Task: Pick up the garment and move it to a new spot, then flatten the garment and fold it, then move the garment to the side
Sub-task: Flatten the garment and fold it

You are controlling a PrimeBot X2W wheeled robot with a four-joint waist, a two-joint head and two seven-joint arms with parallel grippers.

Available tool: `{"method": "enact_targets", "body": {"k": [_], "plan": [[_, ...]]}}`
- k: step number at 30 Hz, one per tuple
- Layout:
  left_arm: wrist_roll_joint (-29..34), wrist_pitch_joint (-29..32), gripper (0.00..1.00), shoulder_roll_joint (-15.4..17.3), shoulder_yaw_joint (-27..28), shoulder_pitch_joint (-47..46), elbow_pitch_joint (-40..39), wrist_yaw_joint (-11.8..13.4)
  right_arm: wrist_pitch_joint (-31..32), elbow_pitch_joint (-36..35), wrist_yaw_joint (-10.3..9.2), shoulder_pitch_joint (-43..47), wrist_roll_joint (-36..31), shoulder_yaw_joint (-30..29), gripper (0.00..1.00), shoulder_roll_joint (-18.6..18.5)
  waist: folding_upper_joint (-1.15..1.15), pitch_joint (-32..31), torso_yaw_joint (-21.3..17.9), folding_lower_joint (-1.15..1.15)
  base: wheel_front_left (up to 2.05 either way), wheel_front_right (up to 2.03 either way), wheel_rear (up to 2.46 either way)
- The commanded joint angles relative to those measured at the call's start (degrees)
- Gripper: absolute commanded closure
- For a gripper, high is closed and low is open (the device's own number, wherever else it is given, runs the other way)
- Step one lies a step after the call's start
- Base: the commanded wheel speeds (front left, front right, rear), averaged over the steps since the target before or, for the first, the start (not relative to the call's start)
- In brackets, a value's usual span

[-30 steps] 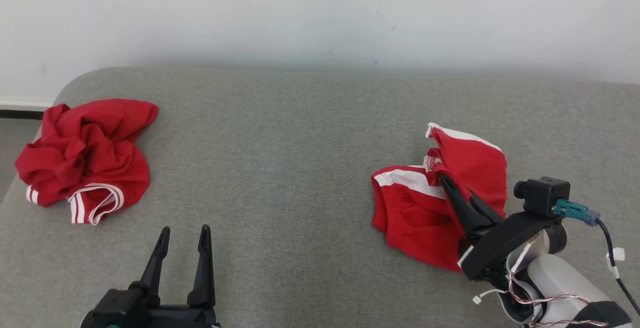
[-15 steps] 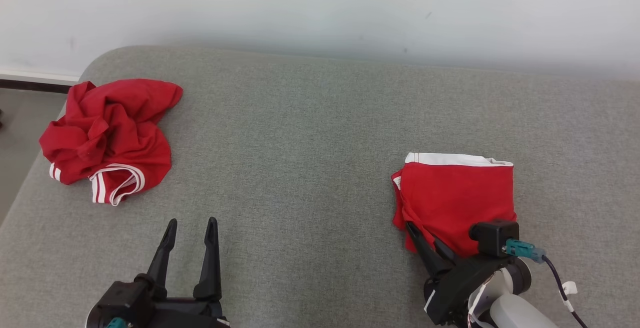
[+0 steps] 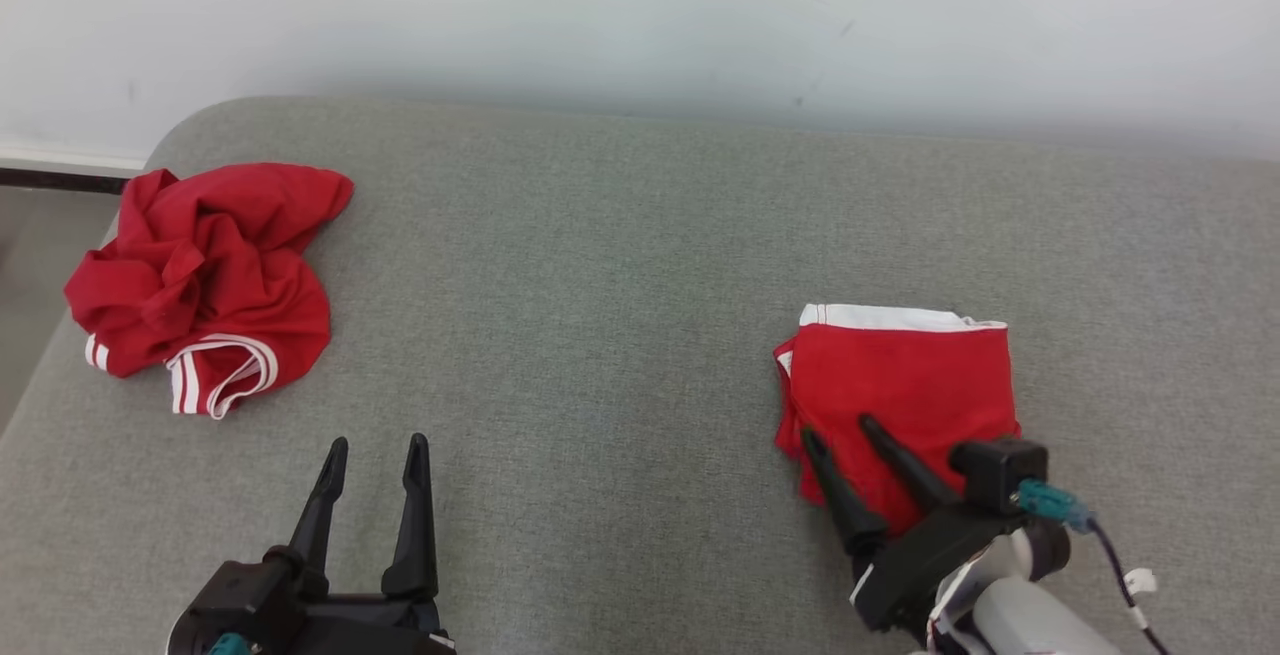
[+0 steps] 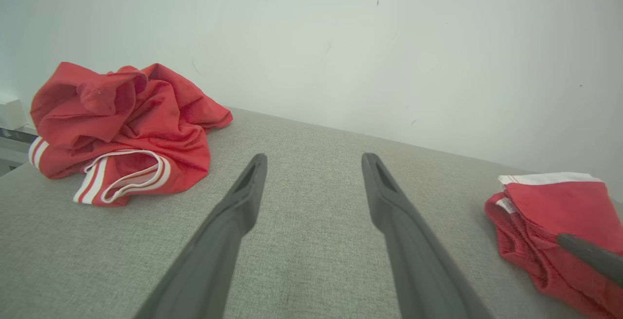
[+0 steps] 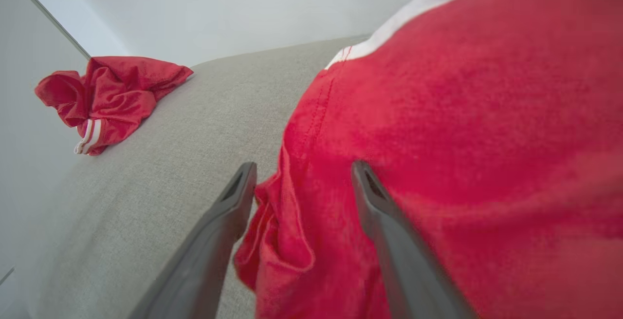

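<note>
Garment (image 3: 900, 375), folded, lies beneath the right gripper's (image 3: 842, 433) parted, empty fingers; left gripper (image 3: 378, 445) gapes too. Left wrist: garment (image 4: 550, 202) sits right of that gripper (crumpled red cloth (image 4: 121, 124) left). Right wrist: garment's (image 5: 462, 114) edge runs between the spread fingers.

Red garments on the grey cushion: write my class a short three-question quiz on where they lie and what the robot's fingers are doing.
1. True or false: the right fingers are clamped shut on the folded garment.
2. The crumpled garment lies at the cushion's: A) left end, B) middle, C) right end?
3. Fill in: the folded garment's white band lies along the edge nearest the ____.
Key: 1 false, they are spread open; 2 A; 3 wall.
</note>
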Motion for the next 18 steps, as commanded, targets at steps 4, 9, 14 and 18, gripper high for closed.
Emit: {"method": "enact_targets", "body": {"k": [4, 9, 14, 18], "plan": [[0.88, -0.18, 0.0, 0.01, 0.96, 0.73, -0.22, -0.1, -2.21, -2.14, -0.14, 0.12, -0.97, -2.83, 0.0, -1.62, 0.0, -0.86, -1.49, 0.0, 0.0, 0.0, 0.0], [2.36, -0.18, 0.0, 0.01, 2.28, 1.42, -0.83, -0.36, -2.62, -8.86, -0.14, 3.3, -4.4, -11.23, 0.0, -2.84, 0.0, -1.29, -3.83, 0.0, 0.0, 0.0, 0.0], [2.84, -0.18, 0.0, 0.01, 2.76, 1.38, -1.04, -0.45, -2.55, -15.13, -0.14, 8.21, -9.15, -18.81, 0.0, -1.59, 0.0, -1.41, -5.65, 0.0, 0.0, 0.0, 0.0], [3.22, -0.18, 0.0, 0.0, 2.71, 1.49, -1.04, -0.5, -2.56, -18.25, -0.14, 11.2, -11.46, -22.62, 0.0, -0.66, 0.0, -1.67, -6.38, 0.0, 0.0, 0.0, 0.0]]}}
